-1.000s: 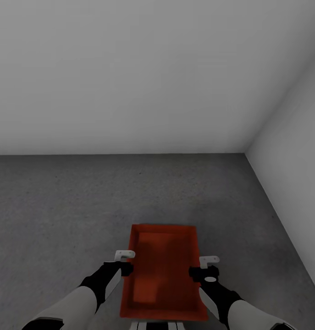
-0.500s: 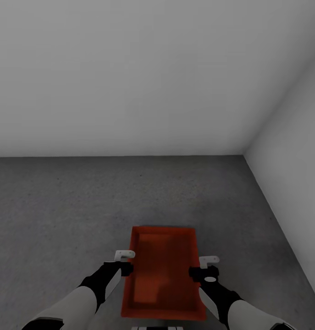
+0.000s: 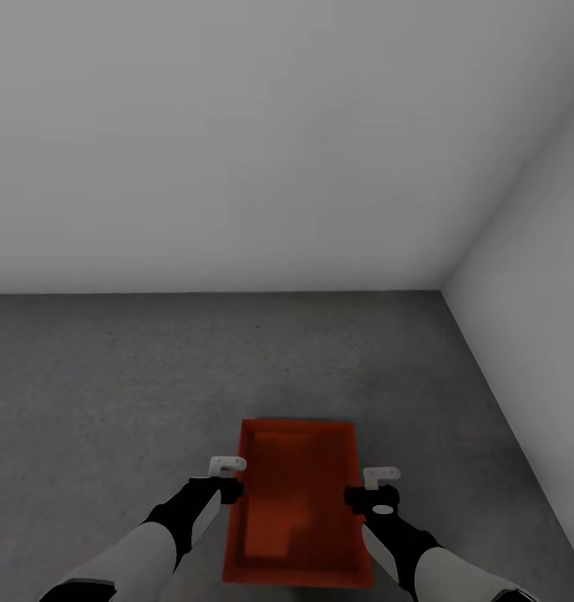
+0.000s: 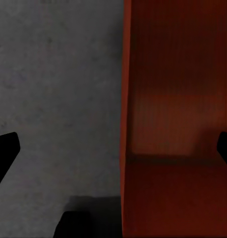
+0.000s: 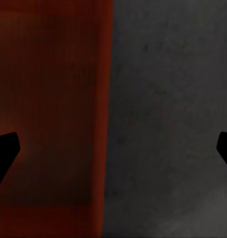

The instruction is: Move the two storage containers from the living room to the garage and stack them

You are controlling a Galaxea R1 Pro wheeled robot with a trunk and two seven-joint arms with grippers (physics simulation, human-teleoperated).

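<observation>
Head view shows one storage container (image 3: 297, 506) set on the garage floor (image 3: 111, 393) between the released left gripper (image 3: 228, 477) and right gripper (image 3: 372, 489), so I judge fetching the second comes next.

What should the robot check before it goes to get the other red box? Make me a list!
1. Is it in the garage? Grey concrete floor and plain white walls: ok.
2. Is the red box down on the floor? It looks so, but contact is hard to see: cannot tell.
3. Has the left gripper let go? Its fingers stand wide apart over the box's wall in the left wrist view: ok.
4. Has the right gripper let go? Fingers wide apart too: ok.
5. Is the box empty and ready to carry the second one? Nothing lies inside: ok.
6. Is the second box stacked? No: not ok.
</observation>
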